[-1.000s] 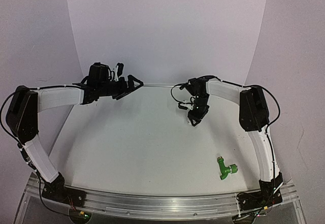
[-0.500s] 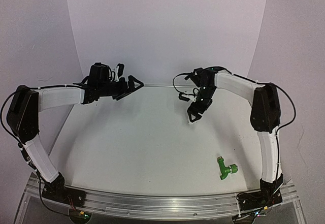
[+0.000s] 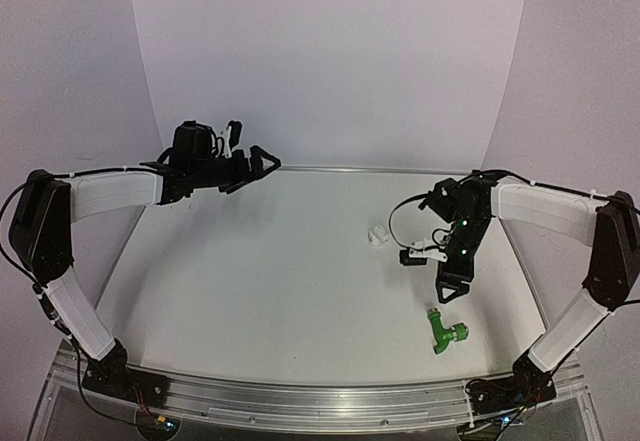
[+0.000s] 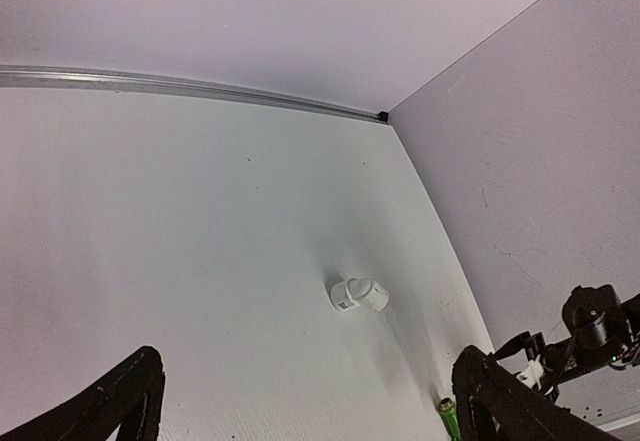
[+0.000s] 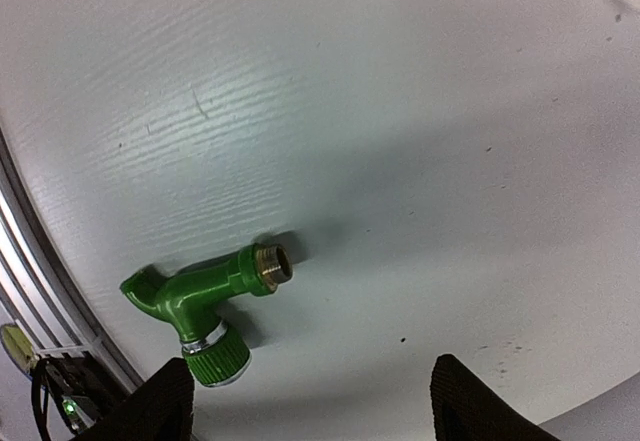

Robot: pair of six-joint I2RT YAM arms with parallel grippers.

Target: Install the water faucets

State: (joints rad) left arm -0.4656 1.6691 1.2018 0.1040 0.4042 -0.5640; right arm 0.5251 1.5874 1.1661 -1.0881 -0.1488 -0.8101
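Lying at the bottom right of the top view, the green tap [image 3: 446, 332] is not held yet. Just behind it the right gripper [image 3: 450, 289] is seen, brought down from mid-back a sec ago. Its jaws are parted & nothing is in them. Further back, mid-frame, the white fitting [image 3: 377, 235] has been let go & left on the table [image 3: 280, 291]. At upper left the left gripper [image 3: 255, 166] is spread wide, empty. The tap is prob. to be picked up next, so both parts can be joined.
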